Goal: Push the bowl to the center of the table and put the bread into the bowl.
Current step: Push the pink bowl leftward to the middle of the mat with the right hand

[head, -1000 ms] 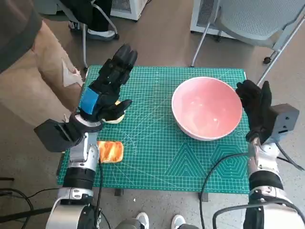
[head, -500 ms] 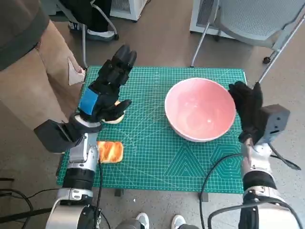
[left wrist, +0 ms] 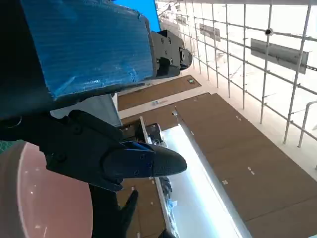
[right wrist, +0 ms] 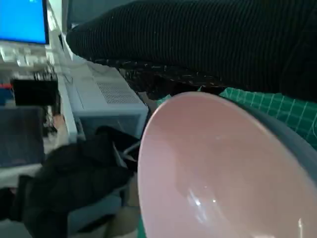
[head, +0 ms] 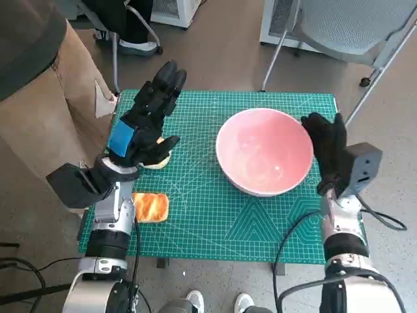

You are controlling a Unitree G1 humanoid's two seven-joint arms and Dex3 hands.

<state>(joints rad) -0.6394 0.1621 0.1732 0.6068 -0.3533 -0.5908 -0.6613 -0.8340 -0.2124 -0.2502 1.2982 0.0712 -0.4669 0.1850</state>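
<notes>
Setting: office or lab. Evidence: mesh office chair [head: 352, 26], white computer case [right wrist: 99, 96], lit blue monitor [right wrist: 22, 20], green cutting mat [head: 215, 215].

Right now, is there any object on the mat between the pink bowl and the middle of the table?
Nothing visible stands in the way. The bowl sits on the green mat with the right hand at its outer rim, and the mat toward the center is bare. The bread and the left hand are off to the far side.
</notes>
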